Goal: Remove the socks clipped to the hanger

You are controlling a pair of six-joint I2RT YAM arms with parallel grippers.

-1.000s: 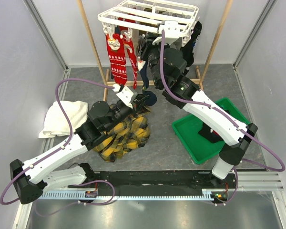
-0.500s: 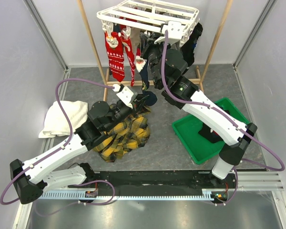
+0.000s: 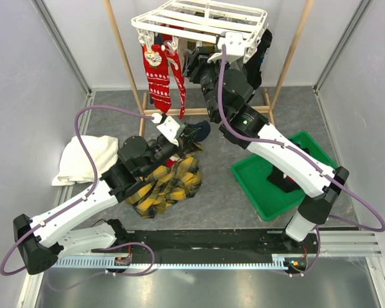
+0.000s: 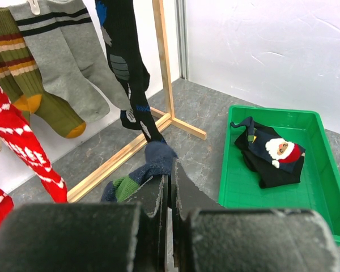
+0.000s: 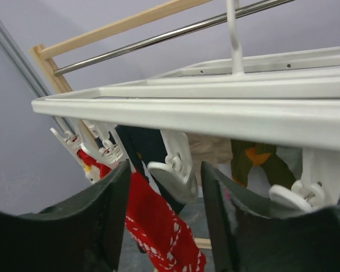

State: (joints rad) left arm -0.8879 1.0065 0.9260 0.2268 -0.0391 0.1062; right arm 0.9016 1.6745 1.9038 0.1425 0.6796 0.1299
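Note:
The white hanger (image 3: 199, 19) hangs at the back with red socks (image 3: 159, 80) and black socks (image 3: 262, 54) clipped to it. My right gripper (image 3: 194, 59) is open just under its rim. In the right wrist view its fingers (image 5: 102, 215) stand either side of a white clip (image 5: 178, 175), with a red sock (image 5: 158, 226) behind. My left gripper (image 4: 171, 181) is shut on a navy sock with a green band (image 4: 153, 161), low above the floor (image 3: 196, 133). Grey (image 4: 68, 62), olive (image 4: 22, 73), black (image 4: 124, 62) and red (image 4: 22, 147) socks hang beyond it.
A green tray (image 3: 256, 192) at the right holds a navy Santa sock (image 4: 272, 150). A yellow-black plaid cloth (image 3: 163, 183) lies under my left arm and a white towel (image 3: 86, 159) at the left. The wooden pole frame (image 3: 125, 58) stands around the hanger.
My right gripper is still at the clips under the hanger's rim. The navy sock no longer stretches up to the hanger and has dropped to my left gripper.

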